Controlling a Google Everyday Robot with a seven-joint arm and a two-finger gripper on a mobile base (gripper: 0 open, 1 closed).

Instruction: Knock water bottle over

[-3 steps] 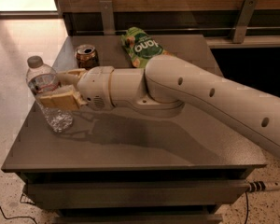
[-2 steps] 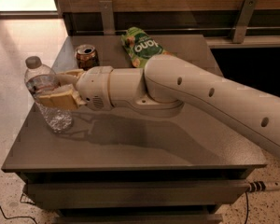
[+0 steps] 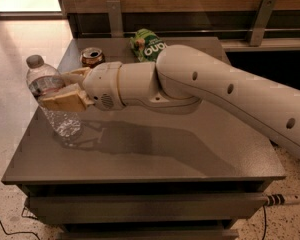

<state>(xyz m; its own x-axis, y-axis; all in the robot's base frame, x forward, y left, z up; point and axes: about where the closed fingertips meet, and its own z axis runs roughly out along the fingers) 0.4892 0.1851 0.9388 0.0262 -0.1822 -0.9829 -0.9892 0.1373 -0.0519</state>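
Observation:
The water bottle [image 3: 46,86] is clear ribbed plastic with a grey-white cap and a white label. It stands at the left edge of the grey table [image 3: 155,154] and leans left, away from the arm. My gripper [image 3: 60,90] is at the bottle's label height. One tan finger [image 3: 65,102] lies across its front and the other [image 3: 75,76] sits behind it. The fingers are closed, with the bottle's right side between them. The bottle's base [image 3: 66,129] rests on the table.
A brown-gold drink can [image 3: 92,57] stands at the table's back left, behind the gripper. A green snack bag [image 3: 149,46] lies at the back middle. The table's left edge is right beside the bottle, with floor beyond. A wooden wall and rail run behind.
The bottle's top has tipped a little further left while its base has stayed put. The gripper has stayed against it, moving up a little.

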